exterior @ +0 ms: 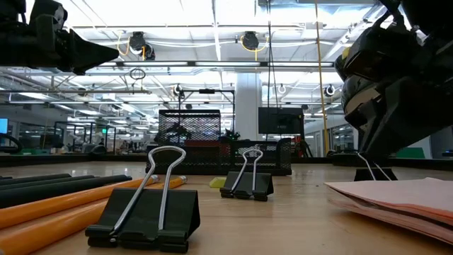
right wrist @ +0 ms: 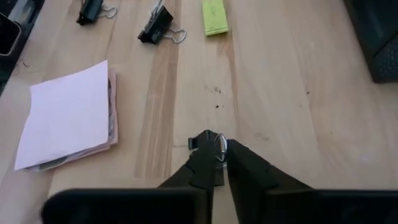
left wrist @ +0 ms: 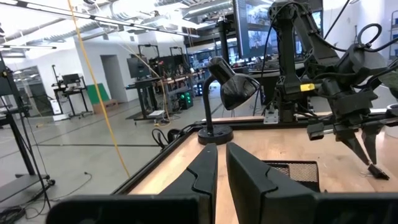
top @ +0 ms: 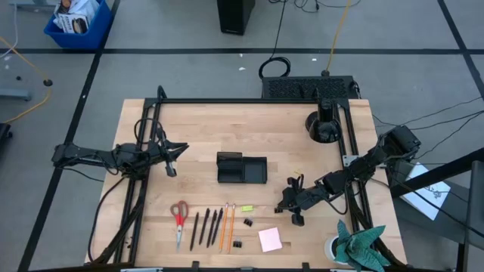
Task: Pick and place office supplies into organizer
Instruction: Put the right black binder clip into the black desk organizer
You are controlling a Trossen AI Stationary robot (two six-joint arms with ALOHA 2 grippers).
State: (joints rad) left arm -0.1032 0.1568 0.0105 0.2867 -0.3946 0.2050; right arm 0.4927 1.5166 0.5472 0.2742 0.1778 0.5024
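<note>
The right gripper (right wrist: 219,151) is clenched on what looks like a binder clip's wire handle (right wrist: 221,148), its body partly hidden, beside the pink sticky-note pad (right wrist: 65,118). The left gripper (left wrist: 221,165) is closed and empty, left of the organizer (top: 242,168).

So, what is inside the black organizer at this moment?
In the high view the organizer shows only dark compartments with no supplies visible inside. Its black walls shade the bottoms, so a small dark item there cannot be excluded.

Two dark, jointed arms trail black cables; each tool (right wrist: 216,163) has angular black fingers.
</note>
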